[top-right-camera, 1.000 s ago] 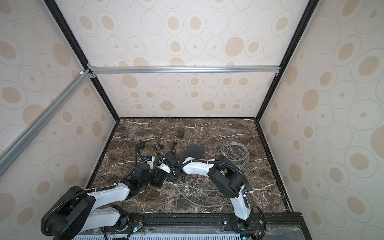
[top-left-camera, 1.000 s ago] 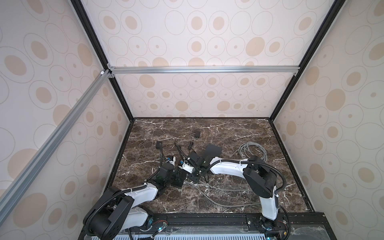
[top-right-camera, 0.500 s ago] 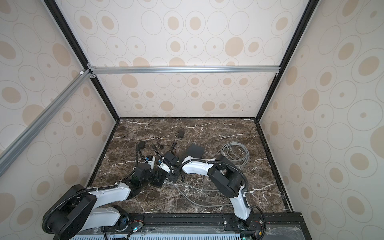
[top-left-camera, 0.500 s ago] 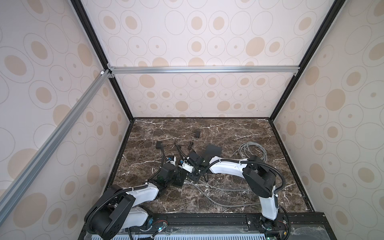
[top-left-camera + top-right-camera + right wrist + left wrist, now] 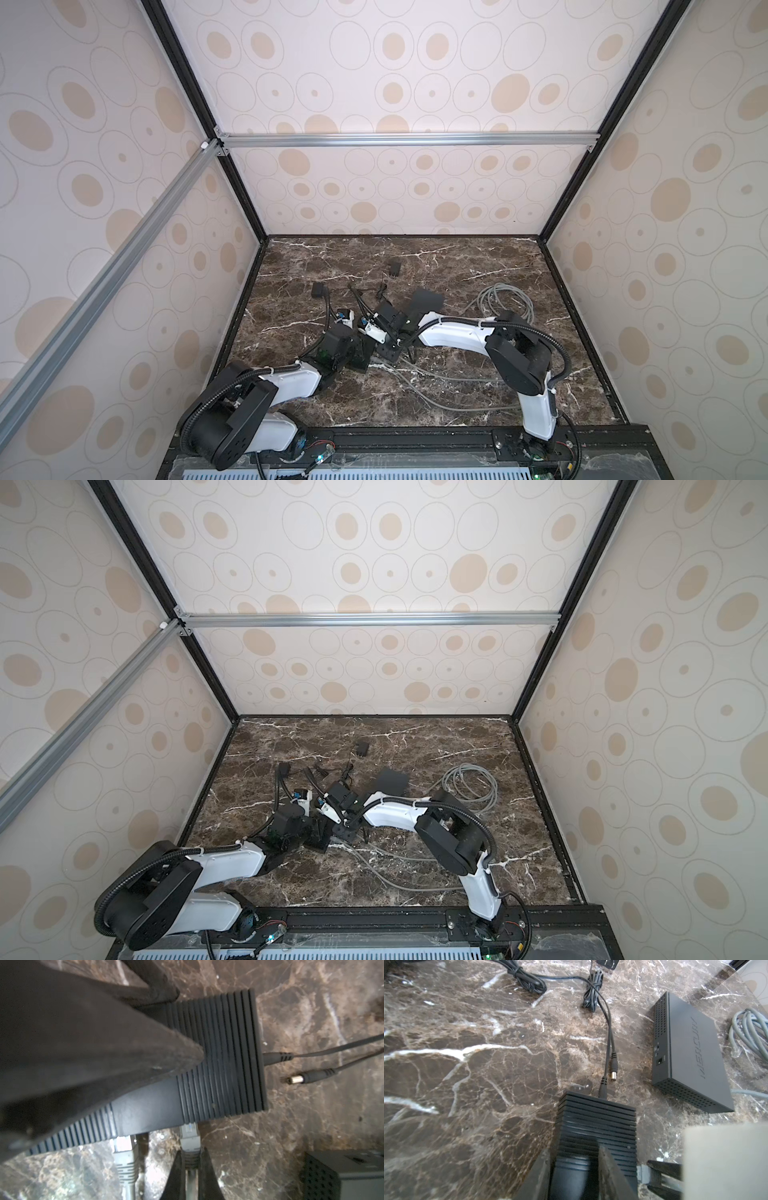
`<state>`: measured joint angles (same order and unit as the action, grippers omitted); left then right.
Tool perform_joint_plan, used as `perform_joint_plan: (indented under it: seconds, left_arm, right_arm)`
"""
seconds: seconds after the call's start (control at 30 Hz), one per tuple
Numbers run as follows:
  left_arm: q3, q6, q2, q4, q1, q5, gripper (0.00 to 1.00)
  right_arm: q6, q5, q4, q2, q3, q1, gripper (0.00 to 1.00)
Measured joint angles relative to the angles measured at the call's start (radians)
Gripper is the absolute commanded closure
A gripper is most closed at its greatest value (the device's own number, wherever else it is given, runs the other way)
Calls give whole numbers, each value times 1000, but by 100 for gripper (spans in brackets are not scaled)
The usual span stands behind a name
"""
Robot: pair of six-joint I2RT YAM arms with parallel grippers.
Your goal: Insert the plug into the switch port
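The switch (image 5: 596,1122) is a black ribbed box lying on the marble. My left gripper (image 5: 573,1149) is over its smooth middle, one finger at the far side edge and the other over the top. In the right wrist view the grey plug (image 5: 188,1142) meets the port side of the switch (image 5: 224,1053), its clear tip under the box's edge. How deep it sits I cannot tell. My right gripper (image 5: 191,1153) is shut on the plug's boot. A second grey plug (image 5: 124,1153) sits in a neighbouring port. Both top views show the grippers meeting at the switch (image 5: 360,353) (image 5: 320,837).
Close by lie a second black box marked MERCURY (image 5: 685,1053) (image 5: 426,301), a loose barrel plug (image 5: 613,1068) and a coiled grey cable (image 5: 505,299). Two black adapters (image 5: 394,269) (image 5: 319,289) with bundled cords lie farther back. Grey cables trail toward the front (image 5: 436,386).
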<state>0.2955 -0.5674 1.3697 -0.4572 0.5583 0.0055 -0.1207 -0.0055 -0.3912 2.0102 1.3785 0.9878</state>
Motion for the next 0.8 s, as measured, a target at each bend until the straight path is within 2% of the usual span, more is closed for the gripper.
perform_joint_plan:
  seconds: [0.43, 0.8]
  left_arm:
    - [18, -2, 15, 6, 1, -5, 65]
    - [10, -16, -16, 10, 33, 44, 64]
  right_arm:
    - [35, 25, 11, -11, -13, 0, 100]
    - [132, 14, 211, -140, -253, 11, 100]
